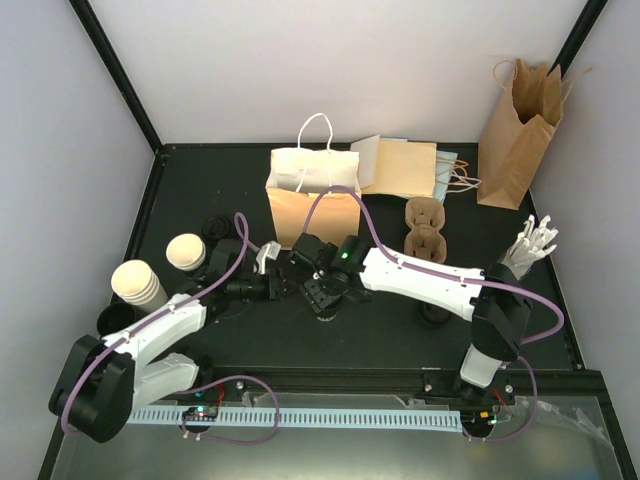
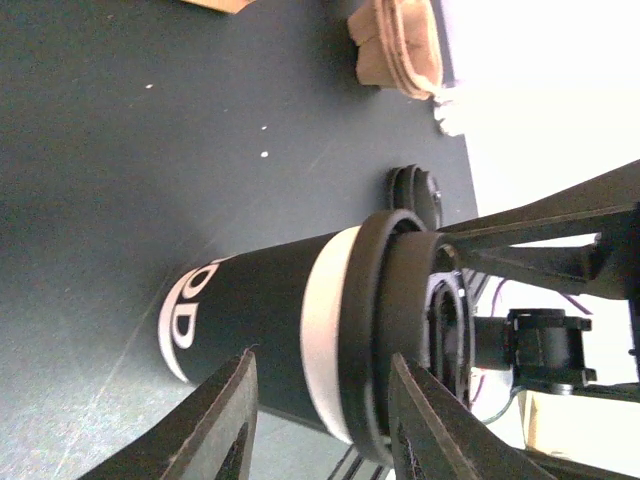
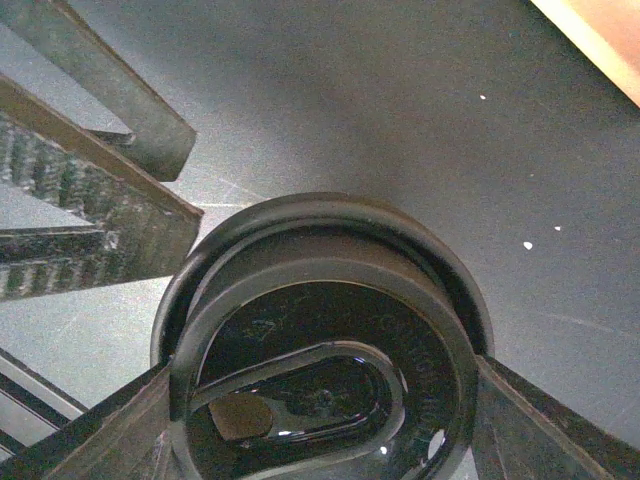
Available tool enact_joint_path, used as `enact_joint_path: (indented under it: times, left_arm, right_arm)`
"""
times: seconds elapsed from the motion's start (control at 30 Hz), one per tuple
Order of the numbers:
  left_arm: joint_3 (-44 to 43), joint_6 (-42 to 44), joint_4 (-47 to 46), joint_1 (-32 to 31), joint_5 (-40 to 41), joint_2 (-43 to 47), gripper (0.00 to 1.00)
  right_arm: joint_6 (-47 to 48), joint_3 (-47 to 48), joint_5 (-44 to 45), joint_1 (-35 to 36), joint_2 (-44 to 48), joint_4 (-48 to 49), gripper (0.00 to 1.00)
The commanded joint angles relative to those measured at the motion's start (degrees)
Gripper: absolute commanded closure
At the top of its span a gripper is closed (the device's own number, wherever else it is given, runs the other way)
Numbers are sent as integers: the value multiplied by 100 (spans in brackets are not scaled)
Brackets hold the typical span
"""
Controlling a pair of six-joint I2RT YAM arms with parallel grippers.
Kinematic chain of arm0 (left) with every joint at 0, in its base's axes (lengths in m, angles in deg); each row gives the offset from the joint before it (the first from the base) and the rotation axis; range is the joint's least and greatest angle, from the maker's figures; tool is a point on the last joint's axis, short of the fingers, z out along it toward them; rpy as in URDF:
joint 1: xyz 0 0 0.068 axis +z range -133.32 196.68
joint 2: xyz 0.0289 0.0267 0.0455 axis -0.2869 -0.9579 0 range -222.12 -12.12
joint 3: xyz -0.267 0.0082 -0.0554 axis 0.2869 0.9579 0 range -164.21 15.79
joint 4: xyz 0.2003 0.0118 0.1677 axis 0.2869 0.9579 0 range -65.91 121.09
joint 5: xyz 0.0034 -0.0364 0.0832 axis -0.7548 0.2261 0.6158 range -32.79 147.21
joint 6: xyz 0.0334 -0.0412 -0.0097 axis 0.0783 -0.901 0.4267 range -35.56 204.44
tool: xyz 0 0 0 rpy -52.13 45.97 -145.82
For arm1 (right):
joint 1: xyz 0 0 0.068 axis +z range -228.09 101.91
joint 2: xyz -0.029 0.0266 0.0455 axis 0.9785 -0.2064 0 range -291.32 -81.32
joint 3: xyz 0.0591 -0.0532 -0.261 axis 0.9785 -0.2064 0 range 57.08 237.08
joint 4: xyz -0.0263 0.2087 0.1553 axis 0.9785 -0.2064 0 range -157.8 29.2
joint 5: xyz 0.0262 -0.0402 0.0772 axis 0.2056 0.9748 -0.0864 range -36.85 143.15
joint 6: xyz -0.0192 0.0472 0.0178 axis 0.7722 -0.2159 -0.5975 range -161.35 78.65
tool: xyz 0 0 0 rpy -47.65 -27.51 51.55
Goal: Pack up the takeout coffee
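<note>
Near centre of the table (image 1: 300, 340): 1 lidded cup (image 2: 260, 330) is standing upright on its base, long axis vertical, with a dark sleeve below a white band. It is being attended by both arms at once.

The right gripper (image 3: 322, 380) is being held over it from above, with 2 fingers (image 3: 545, 425) pressed against opposite sides of the black lid (image 3: 320, 330), pinching it. The left gripper (image 2: 322, 365) is being held at the cup's side, both fingers on the same side of it. Whether these are touching or standing just off cannot be told.

Judgement: the lid is probably being seated and packing is not yet begun. Both grippers are equally near, so the coming carry is turning on the direction away from the bases.

- Just beyond the cup, slightly left: handled paper bag (image 1: 305, 205), upright, inside not shown.
- Beyond, to the right: cardboard cup carrier (image 1: 424, 228), wells looking empty.
- Left: 2 stacks of cream cups (image 1: 140, 283), with loose lids (image 1: 215, 228) near them.
- Far right: tall kraft bag (image 1: 515, 130) leaning at the wall, contents hidden.
</note>
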Motion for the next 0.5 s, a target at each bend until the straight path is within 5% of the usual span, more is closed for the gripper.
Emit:
enact_joint_path:
  times: [0.0, 0.47]
  left_arm:
    - [-5, -221, -720, 33, -388, -42, 61]
    - [-71, -108, -893, 28, -328, -1039, 68]
  right_arm:
    - [63, -321, -894, 65, -311, -191, 27]
    - [324, -397, -1000, 75, -365, -24, 28]
